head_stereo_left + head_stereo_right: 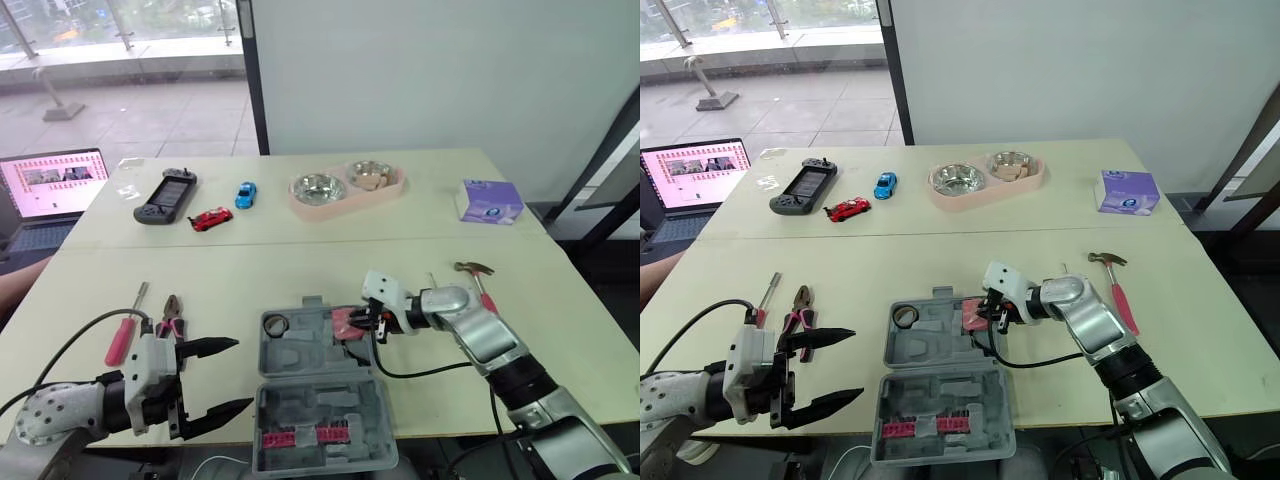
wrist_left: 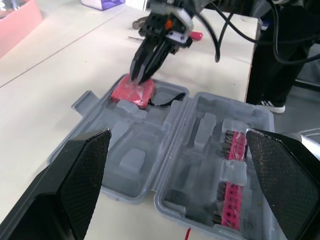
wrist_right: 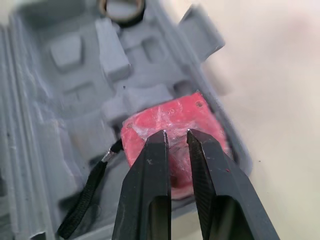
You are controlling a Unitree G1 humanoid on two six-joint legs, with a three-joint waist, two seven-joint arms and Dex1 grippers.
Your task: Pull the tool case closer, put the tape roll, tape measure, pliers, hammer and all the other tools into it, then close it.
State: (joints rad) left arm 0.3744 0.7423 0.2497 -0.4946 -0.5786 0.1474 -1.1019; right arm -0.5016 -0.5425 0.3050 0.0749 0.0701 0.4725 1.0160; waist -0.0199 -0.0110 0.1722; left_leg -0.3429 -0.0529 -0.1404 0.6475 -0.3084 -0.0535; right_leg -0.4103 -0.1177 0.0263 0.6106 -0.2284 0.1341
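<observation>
Your right end effector [image 3: 176, 136] is almost pressed together, its tips resting on the tape measure [image 3: 175, 120] in the case's [image 1: 300, 385] far right corner. Your left end effector [image 1: 243, 373] is spread wide just left of the case. Lift away carelessly and the tips may drag the tape measure out of its pocket. Its loose strap [image 3: 90, 195] could also jam the lid.

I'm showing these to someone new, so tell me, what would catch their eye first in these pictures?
The open grey tool case sits at the middle of the table's near edge, and the right tool rests on a red tape measure in its far right corner. The left tool hangs wide open to the case's left, near the pliers and a red-handled screwdriver.
</observation>
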